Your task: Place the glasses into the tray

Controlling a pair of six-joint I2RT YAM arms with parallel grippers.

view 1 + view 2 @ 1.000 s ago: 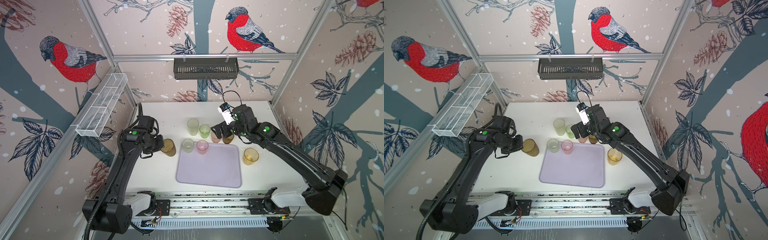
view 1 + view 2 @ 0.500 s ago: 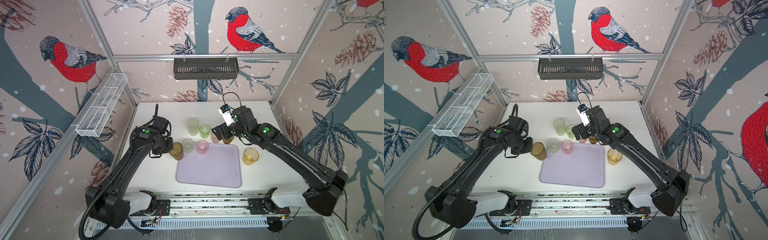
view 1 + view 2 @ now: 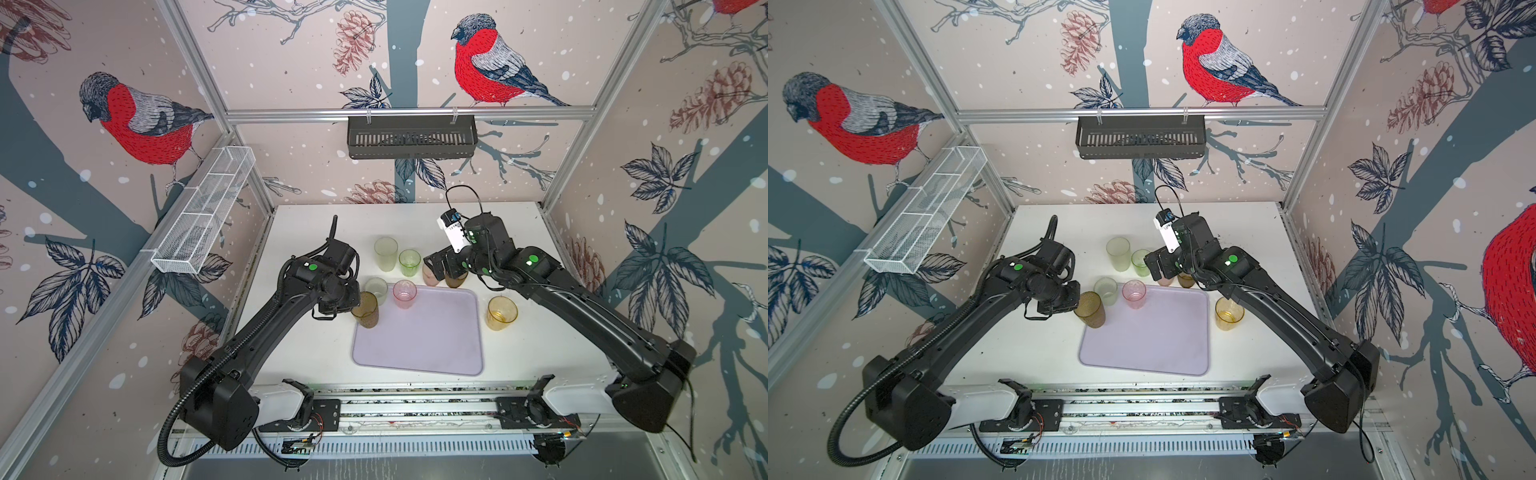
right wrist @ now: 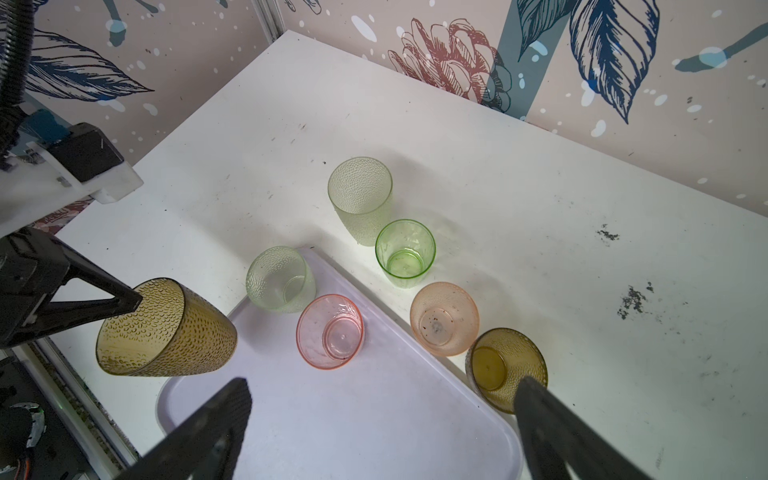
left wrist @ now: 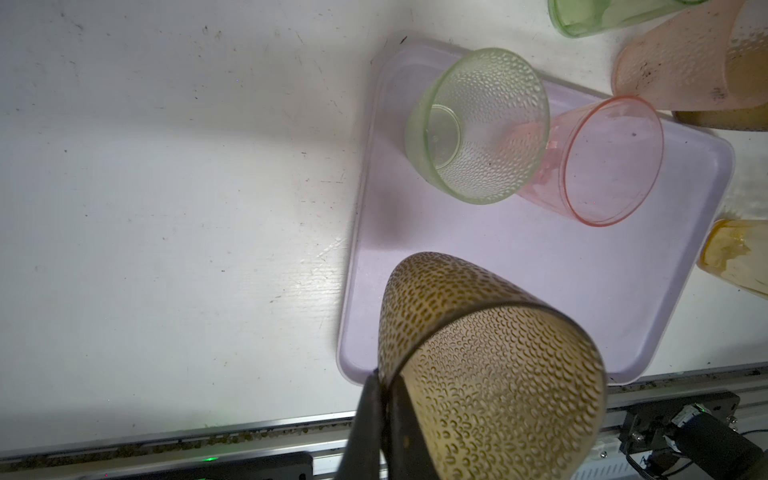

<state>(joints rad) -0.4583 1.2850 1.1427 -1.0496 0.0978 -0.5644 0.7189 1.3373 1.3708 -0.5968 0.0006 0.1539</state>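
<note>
The left arm (image 3: 270,320) reached forward across the table (image 3: 503,226) with its elbow raised and its wrist turned toward the tray (image 3: 436,345). The left end effector (image 3: 356,302) was clamped shut on the rim of the tall brown tumbler (image 3: 365,311), its fingers (image 5: 368,424) pinching the wall between them. The tumbler hung tilted at the tray's left edge; whether its base touched could not be told.

The right arm (image 3: 582,303) stretched further, to the tray's far edge, wrist pitched downward. The right end effector (image 4: 382,386) was spread wide and gripped nothing. It was poised above the peach tumbler (image 4: 444,318) and the short amber-brown tumbler (image 4: 505,365), both on the table just beside the tray. A pale green tumbler (image 3: 376,289) and a pink tumbler (image 3: 404,293) stood inside the tray's far left corner.
</note>
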